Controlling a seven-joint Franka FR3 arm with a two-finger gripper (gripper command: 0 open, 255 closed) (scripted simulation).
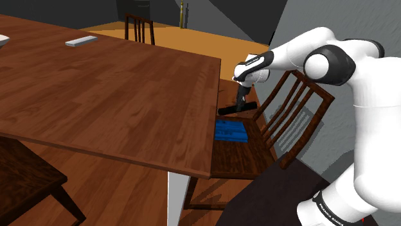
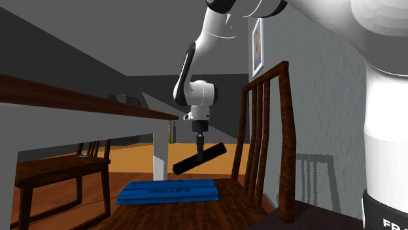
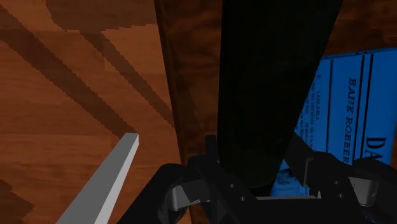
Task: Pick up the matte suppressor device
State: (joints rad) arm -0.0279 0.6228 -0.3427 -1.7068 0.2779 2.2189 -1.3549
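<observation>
Black suppressor clamped in my gripper, in the air above the chair seat.
The cylinder hangs tilted, gripped about mid-length, clear of the blue book that lies flat on the seat of the wooden chair below it. My arm reaches over the chair back beside the table edge, wrist pointing straight down. The white table leg stands just beyond the seat.

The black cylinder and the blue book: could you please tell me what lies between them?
Nothing. In the second exterior view the black cylinder, clasped by the claw, hangs tilted above the blue book on the chair seat, with bare air between.
</observation>
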